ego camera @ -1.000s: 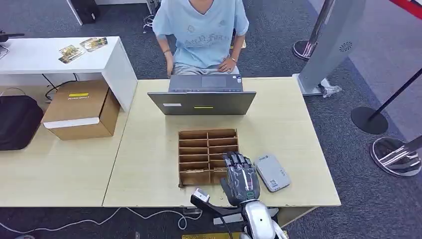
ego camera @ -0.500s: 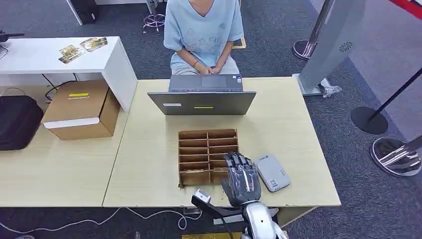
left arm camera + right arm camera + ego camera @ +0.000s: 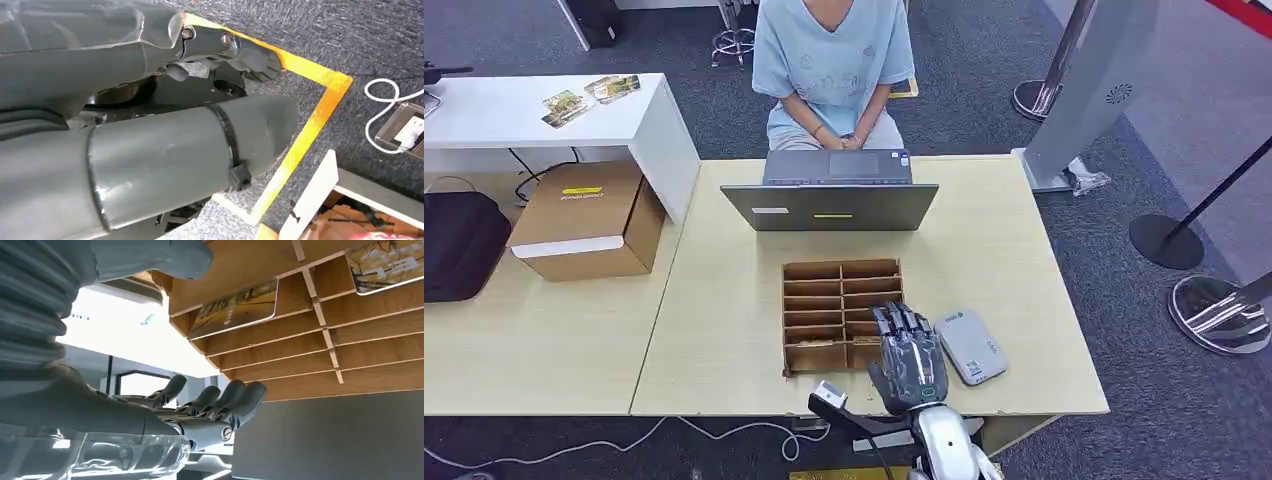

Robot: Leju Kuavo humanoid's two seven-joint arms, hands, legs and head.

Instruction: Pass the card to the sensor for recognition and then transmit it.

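A wooden card rack [image 3: 842, 313] with several slots stands mid-table. My right hand [image 3: 908, 356] hovers over its near right corner, fingers apart, holding nothing. In the right wrist view the fingers [image 3: 216, 399] stretch out alongside the rack [image 3: 300, 355], and the thumb [image 3: 150, 257] lies at the rack's edge. One yellow card [image 3: 235, 309] lies in a slot close to the thumb, and another card [image 3: 385, 262] in a further slot. The grey sensor [image 3: 971, 346] lies just right of the hand. My left hand [image 3: 165, 115] hangs beside my body over the floor, holding nothing.
An open laptop [image 3: 829, 205] stands behind the rack, and a person [image 3: 834, 60] sits at it with hands together. A cardboard box [image 3: 589, 218] and a white side table [image 3: 534, 110] are at the left. Floor tape [image 3: 310, 125] and a power strip [image 3: 405, 132] lie below.
The person has brought both hands together in front of the body. My right hand stays over the rack, almost unmoved.
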